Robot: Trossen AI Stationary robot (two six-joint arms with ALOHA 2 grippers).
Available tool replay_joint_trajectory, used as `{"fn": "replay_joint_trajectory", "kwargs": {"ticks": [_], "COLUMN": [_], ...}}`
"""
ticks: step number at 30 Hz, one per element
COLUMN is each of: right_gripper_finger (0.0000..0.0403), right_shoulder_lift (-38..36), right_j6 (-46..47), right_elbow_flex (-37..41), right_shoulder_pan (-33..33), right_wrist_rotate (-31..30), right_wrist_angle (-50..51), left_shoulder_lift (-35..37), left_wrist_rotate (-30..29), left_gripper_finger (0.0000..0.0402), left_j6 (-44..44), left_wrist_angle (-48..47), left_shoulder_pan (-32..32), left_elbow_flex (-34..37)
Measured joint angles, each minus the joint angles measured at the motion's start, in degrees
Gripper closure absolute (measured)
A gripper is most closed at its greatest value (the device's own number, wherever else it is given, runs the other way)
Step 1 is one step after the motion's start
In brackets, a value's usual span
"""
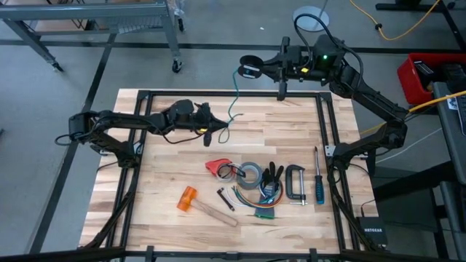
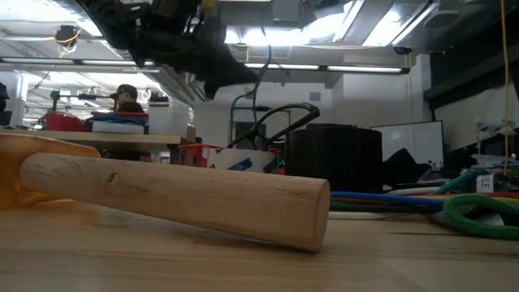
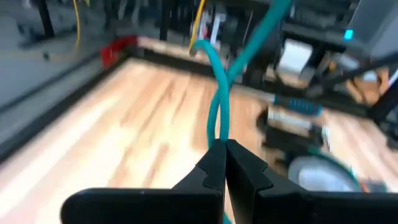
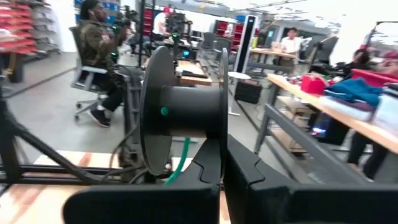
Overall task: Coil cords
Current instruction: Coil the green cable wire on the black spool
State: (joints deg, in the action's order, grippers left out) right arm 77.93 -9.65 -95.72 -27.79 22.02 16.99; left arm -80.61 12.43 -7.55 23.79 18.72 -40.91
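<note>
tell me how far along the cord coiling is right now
Early stage. Done: both grips are set. The right gripper is shut on the black spool, held past the table's far edge. In hand: the left gripper is shut on the teal cord, which runs up toward the spool. Left: the spool's core looks bare, so the winding itself is not yet done.

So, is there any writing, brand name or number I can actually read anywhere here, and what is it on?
"NETGEAR": on the black box lying off the table's corner, on the right arm's side, in the high view.
Small white tag at the right of the low view: marked, but too blurred to read.
Tools, tape and arms: no readable text.
</note>
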Motion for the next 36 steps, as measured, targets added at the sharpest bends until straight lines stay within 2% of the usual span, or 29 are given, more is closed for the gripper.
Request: {"fn": "replay_joint_trajectory", "kwargs": {"ticks": [10, 14, 17, 23, 28, 36], "right_gripper_finger": [0.0401, 0.0401, 0.0401, 0.0401, 0.0401, 0.0401], "right_shoulder_lift": [-0.09, -0.13, -0.13, -0.13, -0.13, -0.11], "right_j6": [-4.63, -6.10, -6.71, -6.86, -6.75, -4.52], "right_elbow_flex": [0.00, -0.02, -0.02, -0.02, -0.02, -0.02], "right_shoulder_pan": [0.00, 0.00, 0.00, 0.00, 0.00, 0.02], "right_wrist_rotate": [-11.27, -16.33, -17.50, -16.31, -12.75, -5.83], "right_wrist_angle": [-0.43, -0.34, -0.26, -0.10, 0.84, 4.83], "left_shoulder_lift": [-0.01, -0.01, -0.01, -0.01, -0.01, -0.01], "left_wrist_rotate": [-0.04, -0.03, -0.06, -0.04, -0.06, -0.07], "left_gripper_finger": [0.0401, 0.0401, 0.0401, 0.0401, 0.0393, 0.0312], "left_j6": [0.47, 0.46, 0.46, -0.18, -2.20, -4.37], "left_wrist_angle": [-21.15, -27.47, -29.98, -25.24, -16.11, -2.30], "left_shoulder_pan": [0.00, 0.00, 0.00, 0.24, 1.73, 4.06], "left_elbow_flex": [0.00, 0.00, 0.00, 0.00, 0.00, 0.00]}}
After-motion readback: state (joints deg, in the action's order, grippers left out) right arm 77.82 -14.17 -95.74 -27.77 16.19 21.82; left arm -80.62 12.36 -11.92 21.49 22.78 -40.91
